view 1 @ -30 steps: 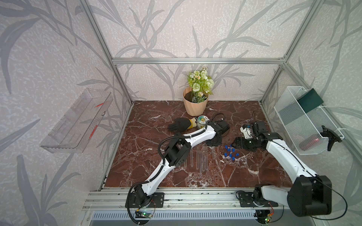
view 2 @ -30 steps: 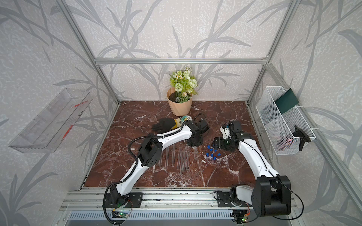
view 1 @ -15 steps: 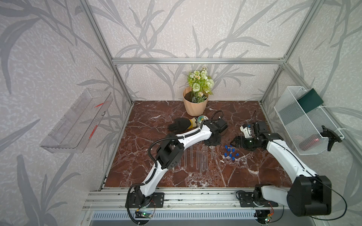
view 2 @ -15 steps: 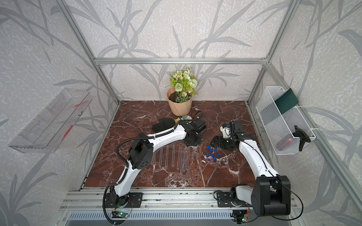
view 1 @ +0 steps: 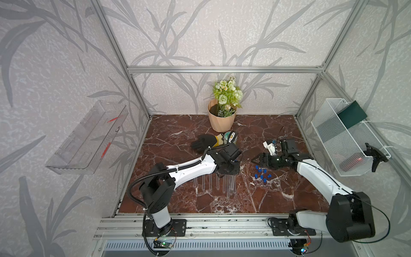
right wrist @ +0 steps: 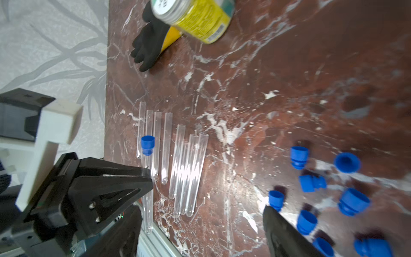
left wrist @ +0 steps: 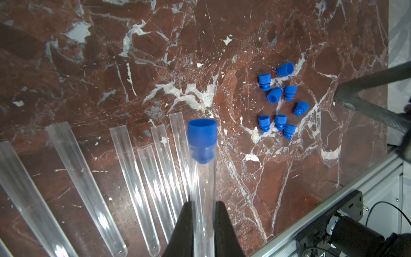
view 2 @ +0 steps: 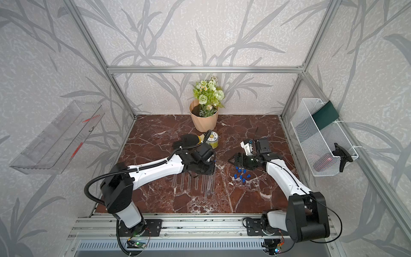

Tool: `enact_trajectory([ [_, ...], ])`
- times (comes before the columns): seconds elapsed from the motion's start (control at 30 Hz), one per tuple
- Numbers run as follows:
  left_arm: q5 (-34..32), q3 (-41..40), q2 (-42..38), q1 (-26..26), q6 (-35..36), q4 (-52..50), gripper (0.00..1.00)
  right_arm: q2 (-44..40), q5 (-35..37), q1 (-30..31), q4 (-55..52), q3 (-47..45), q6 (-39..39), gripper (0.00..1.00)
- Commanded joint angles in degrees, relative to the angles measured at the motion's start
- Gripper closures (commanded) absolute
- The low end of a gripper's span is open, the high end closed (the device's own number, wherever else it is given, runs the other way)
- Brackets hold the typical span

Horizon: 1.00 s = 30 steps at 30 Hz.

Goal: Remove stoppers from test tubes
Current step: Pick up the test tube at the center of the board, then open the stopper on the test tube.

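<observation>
**Blue round plastic stopper (left wrist: 202, 138) not out yet**

It plugs a long clear test tube (left wrist: 203, 178), pinched by the left black claw (left wrist: 203, 203) above empty clear tubes (left wrist: 138, 178). Eight loose blue stoppers (left wrist: 280, 121) lie at 3 o'clock, bare red-brown marble table (left wrist: 233, 66) between. The right black claw (view 1: 255, 160), spread wide, hangs high at their 12 o'clock.

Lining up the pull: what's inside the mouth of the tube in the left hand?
A blue stopper sits plugged in the tube, ribbed end showing through the clear wall. Tube looks empty below; the left hand covers its clamped stretch.
</observation>
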Motion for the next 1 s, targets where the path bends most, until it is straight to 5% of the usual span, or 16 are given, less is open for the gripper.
enact_trajectory([
  [0.0, 1.03, -2.75, -4.02, -0.33, -0.21, 6.48, 0.86, 1.7, -1.79, 2.67, 5.33, -0.44, 3.07, 0.15],
  [0.47, 3.64, -7.66, -6.84, -0.94, -1.7, 13.04, 0.86, 6.27, -2.06, 10.36, 13.01, 0.62, 8.38, 0.37],
  [0.97, 3.99, -7.34, -6.16, -1.82, -2.14, 13.84, 0.86, 7.59, -3.87, 11.18, 20.34, -0.88, 12.76, 0.55],
])
